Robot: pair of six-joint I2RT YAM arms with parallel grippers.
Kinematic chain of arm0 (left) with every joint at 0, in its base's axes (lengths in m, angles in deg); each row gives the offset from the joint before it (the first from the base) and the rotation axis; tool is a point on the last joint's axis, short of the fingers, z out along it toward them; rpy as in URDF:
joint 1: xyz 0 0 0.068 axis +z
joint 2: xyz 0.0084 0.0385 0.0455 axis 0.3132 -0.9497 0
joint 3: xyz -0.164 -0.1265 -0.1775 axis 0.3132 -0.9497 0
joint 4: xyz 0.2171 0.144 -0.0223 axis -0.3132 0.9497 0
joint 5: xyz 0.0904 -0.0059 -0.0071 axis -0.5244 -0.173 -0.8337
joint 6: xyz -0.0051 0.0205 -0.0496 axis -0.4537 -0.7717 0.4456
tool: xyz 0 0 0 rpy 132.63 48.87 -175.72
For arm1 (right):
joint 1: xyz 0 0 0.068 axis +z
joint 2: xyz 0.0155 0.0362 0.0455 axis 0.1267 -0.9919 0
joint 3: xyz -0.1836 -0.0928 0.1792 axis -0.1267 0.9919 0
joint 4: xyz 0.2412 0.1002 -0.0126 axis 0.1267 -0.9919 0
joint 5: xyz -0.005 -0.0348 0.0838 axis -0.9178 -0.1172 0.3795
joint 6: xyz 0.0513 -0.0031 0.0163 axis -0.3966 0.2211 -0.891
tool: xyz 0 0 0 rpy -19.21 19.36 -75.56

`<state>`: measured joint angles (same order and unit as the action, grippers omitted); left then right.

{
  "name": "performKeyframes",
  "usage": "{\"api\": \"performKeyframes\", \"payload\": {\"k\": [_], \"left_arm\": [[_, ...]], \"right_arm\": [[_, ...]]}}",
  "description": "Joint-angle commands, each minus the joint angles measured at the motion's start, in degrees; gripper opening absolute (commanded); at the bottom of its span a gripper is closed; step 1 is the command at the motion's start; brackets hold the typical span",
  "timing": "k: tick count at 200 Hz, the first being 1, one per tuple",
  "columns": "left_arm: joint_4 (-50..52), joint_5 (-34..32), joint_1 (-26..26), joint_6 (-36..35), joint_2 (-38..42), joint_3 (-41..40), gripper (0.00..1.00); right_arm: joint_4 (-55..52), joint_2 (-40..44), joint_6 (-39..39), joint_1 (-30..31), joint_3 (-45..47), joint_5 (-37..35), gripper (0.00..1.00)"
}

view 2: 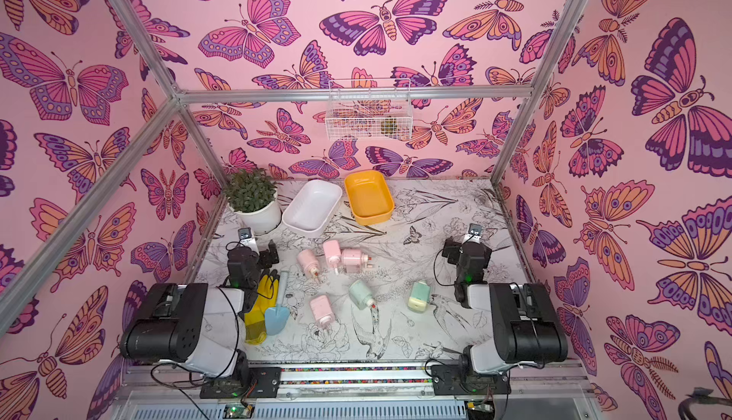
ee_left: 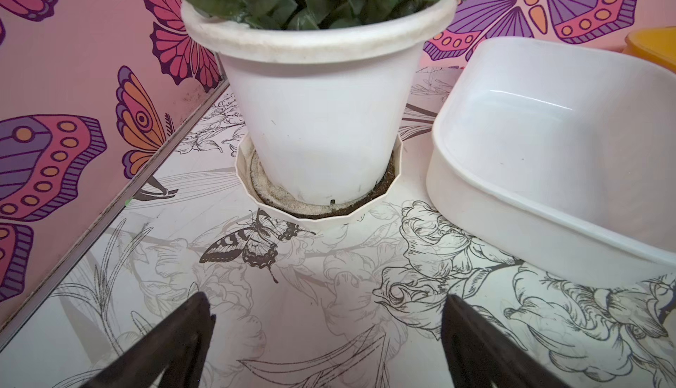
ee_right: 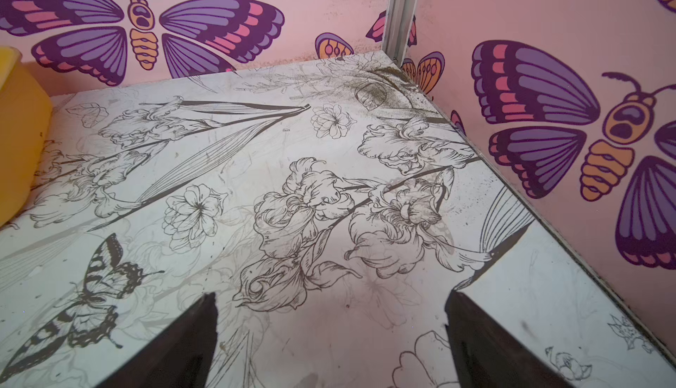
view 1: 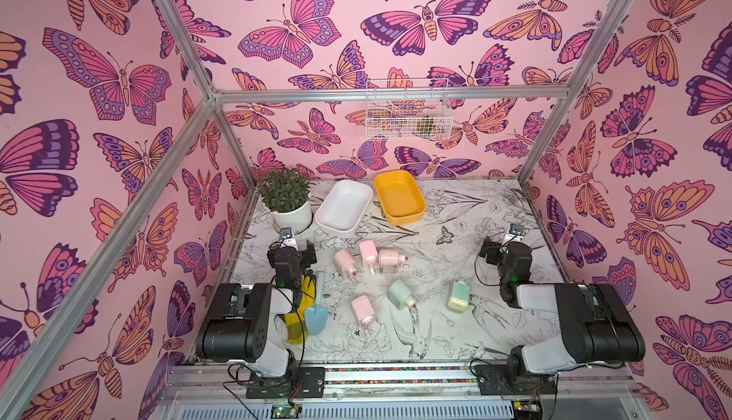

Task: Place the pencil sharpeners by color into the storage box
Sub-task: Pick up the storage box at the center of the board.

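Note:
Several pale pink pencil sharpeners lie mid-table in both top views: a cluster of three (view 1: 368,257) and one nearer the front (view 1: 362,310). Two mint green ones (view 1: 400,294) (view 1: 458,296) lie to their right. At the back stand a white storage box (view 1: 342,208) (ee_left: 548,170) and a yellow one (view 1: 398,198); nothing lies in either. My left gripper (view 1: 292,247) (ee_left: 326,299) is open over bare table, facing the plant pot. My right gripper (view 1: 507,243) (ee_right: 331,296) is open over bare table near the right wall. No sharpener appears in either wrist view.
A potted plant (view 1: 291,216) (ee_left: 322,112) stands at the back left beside the white box. Yellow gloves (view 1: 307,291) and a light blue hand shovel (view 1: 317,313) lie by the left arm. A wire basket (view 1: 408,111) hangs on the back wall.

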<state>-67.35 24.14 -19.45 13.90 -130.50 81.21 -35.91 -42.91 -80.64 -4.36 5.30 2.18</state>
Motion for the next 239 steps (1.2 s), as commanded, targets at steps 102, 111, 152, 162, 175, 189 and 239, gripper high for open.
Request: {"api": "performKeyframes", "payload": {"k": [102, 111, 152, 162, 175, 189, 239], "left_arm": [[-0.5, -0.7, -0.3, -0.4, -0.6, 0.6, 1.00], [-0.5, -0.7, -0.3, -0.4, -0.6, 0.6, 1.00], [-0.5, -0.7, -0.3, -0.4, -0.6, 0.6, 1.00], [-0.5, -0.7, -0.3, -0.4, -0.6, 0.6, 1.00], [-0.5, -0.7, -0.3, -0.4, -0.7, 0.6, 0.99], [-0.5, -0.7, -0.3, -0.5, -0.6, 0.5, 1.00], [3.8, 1.7, -1.1, -2.7, 7.5, -0.4, 1.00]], "right_arm": [[-0.5, -0.7, 0.3, -0.4, -1.5, 0.9, 0.99], [-0.6, -0.6, 0.3, -0.4, -1.5, 0.9, 0.99], [-0.6, -0.7, 0.4, -0.4, -1.5, 0.9, 0.99], [-0.6, -0.7, 0.3, -0.4, -1.5, 0.9, 0.99], [-0.5, -0.6, 0.4, -0.5, -1.5, 0.9, 0.99], [-0.4, -0.6, 0.4, -0.5, -1.4, 0.9, 0.99], [-1.4, 4.2, 1.6, -0.4, -0.3, 2.1, 0.99]]}}
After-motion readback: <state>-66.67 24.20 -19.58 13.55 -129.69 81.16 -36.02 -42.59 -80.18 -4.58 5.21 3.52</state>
